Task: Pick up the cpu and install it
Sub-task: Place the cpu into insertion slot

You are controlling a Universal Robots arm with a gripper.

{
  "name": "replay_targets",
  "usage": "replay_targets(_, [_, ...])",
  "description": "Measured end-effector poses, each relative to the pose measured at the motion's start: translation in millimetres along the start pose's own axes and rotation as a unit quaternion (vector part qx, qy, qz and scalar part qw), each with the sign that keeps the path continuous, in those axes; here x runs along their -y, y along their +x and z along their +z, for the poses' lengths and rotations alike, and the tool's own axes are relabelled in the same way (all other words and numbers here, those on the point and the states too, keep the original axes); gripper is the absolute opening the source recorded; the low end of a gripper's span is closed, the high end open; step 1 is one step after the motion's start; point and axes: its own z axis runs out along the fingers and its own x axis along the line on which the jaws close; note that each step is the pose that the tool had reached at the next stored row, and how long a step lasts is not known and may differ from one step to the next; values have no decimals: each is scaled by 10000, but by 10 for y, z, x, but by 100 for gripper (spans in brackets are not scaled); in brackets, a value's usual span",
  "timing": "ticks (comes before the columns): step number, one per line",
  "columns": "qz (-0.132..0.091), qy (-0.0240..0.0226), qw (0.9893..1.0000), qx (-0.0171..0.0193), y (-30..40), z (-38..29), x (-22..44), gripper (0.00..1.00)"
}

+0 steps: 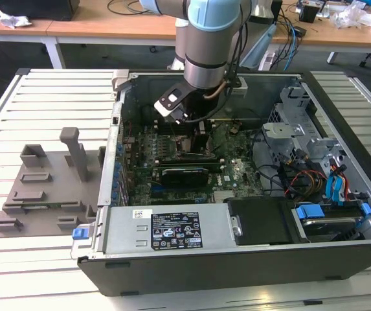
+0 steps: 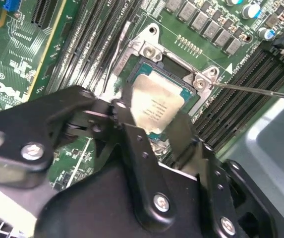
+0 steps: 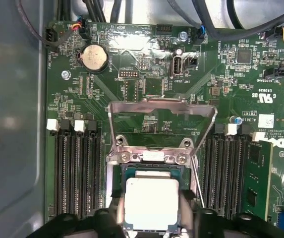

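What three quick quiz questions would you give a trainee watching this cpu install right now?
1. True or false: the metal load plate is shut flat over the cpu.
2. Pick one: the gripper has its fingers A) on two opposite sides of the cpu, B) around a cable, C) on the case wall.
3. Fill in: in the exterior view, the grey fixture tray lies outside the computer case, on that view's ____.

Key: 1 false, the plate stands raised behind the socket; 2 A; 3 left.
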Motion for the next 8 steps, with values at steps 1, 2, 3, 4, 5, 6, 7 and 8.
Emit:
replay_targets(1, [-1,0,10000,0,7,-4,-1,54])
replay_targets(2, [-1,0,10000,0,13,-6,-1,42])
replay_targets(3, [0,-1,10000,0,14,-5,0,24])
replay_targets(4, [-1,0,10000,0,14,-6,-1,18])
replay_targets(5, [-1,0,10000,0,14,-4,-1,11])
replay_targets(6, [-1,-1,10000,-1,15,3,-2,11])
replay_targets(7, [0,3,10000,2,14,13,-1,11])
replay_targets(8, [0,4,10000,3,13,20,0,11])
